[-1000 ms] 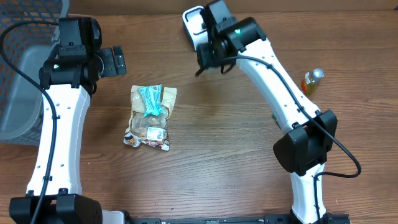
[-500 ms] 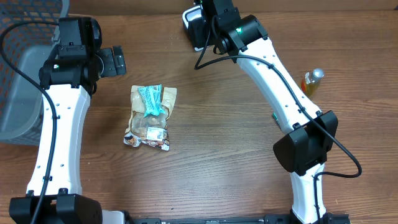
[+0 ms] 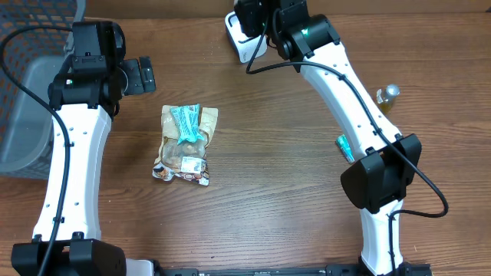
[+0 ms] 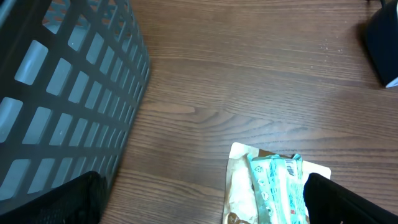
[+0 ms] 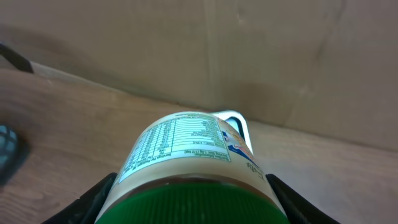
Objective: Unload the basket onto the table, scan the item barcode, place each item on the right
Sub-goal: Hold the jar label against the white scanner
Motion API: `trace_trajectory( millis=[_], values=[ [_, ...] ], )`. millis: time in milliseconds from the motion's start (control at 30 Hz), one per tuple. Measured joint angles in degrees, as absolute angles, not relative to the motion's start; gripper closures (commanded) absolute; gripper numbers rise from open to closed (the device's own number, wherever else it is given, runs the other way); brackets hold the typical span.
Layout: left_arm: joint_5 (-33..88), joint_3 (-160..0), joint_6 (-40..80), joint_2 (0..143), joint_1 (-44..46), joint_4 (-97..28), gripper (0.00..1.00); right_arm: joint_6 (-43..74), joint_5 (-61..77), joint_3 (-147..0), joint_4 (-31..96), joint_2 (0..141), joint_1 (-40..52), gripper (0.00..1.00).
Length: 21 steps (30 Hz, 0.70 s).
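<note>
Now, round labelled jar [image 5: 184,148] (green lid [image 5: 189,202])

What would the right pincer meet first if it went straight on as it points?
Probably the white stand just beyond the jar that the right pincer holds; past that, the cardboard wall. Depth is unclear.
</note>
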<state>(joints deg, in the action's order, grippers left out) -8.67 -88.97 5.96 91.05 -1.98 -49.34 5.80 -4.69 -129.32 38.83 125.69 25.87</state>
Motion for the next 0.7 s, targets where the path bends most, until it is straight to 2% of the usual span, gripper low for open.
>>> trace_trajectory(
  millis=[267,367,700],
  values=[
    [-8.7,-89.0,6.0,91.0,-2.0,-49.4,0.00,5.7,-4.5,-129.3,26.3,134.2,25.9,0.90],
    [-8.7,-89.0,6.0,91.0,-2.0,-49.3,0.00,5.8,-4.3,-129.3,21.1,138.1,25.6,0.84],
    [-8.7,-89.0,6.0,91.0,-2.0,-49.3,0.01,5.7,-4.3,-129.3,12.9,141.3,23.9,0.84]
  ],
)
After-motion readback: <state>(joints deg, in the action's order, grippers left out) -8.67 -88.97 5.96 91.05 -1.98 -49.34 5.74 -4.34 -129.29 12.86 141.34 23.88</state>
